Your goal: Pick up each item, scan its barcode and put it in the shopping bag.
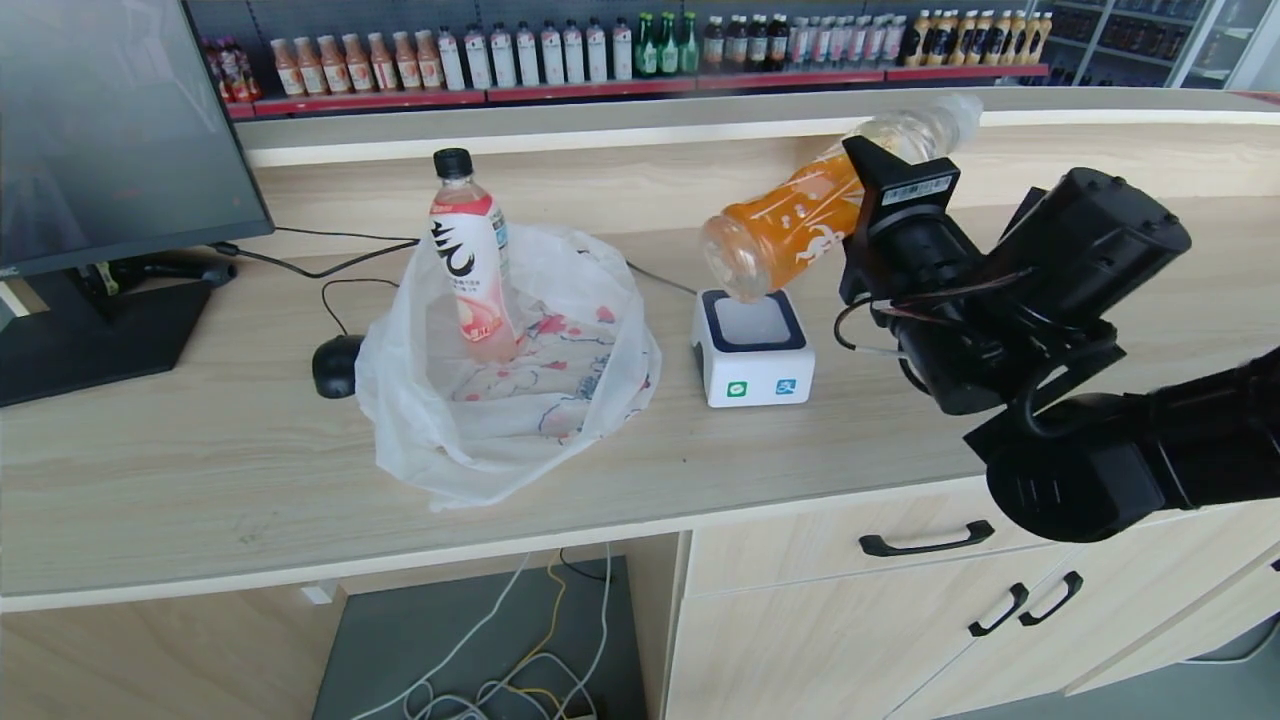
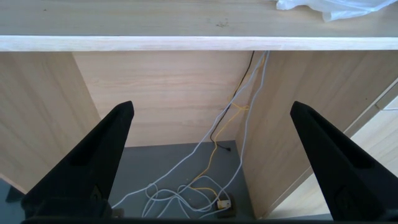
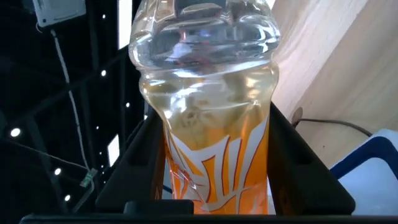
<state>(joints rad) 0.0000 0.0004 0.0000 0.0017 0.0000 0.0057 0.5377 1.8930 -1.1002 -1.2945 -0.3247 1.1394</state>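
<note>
One orange bottle (image 1: 790, 225) tilted, gripped by the right tool (image 3: 214, 155), base above the scanner (image 1: 752, 345), pink bottle (image 1: 470, 265) upright in the shopping bag (image 1: 590, 390), foot veiled by plastic, left tool (image 2: 211, 162) spread wide in front of the desk (image 2: 124, 42) edge

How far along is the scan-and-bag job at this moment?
Done: the pink bottle stands upright inside the shopping bag. In hand: the right end effector holds the orange bottle tilted, base just above the scanner, so scanning looks underway. Left: bagging that bottle. The left end effector hangs open in front of the counter.
</note>
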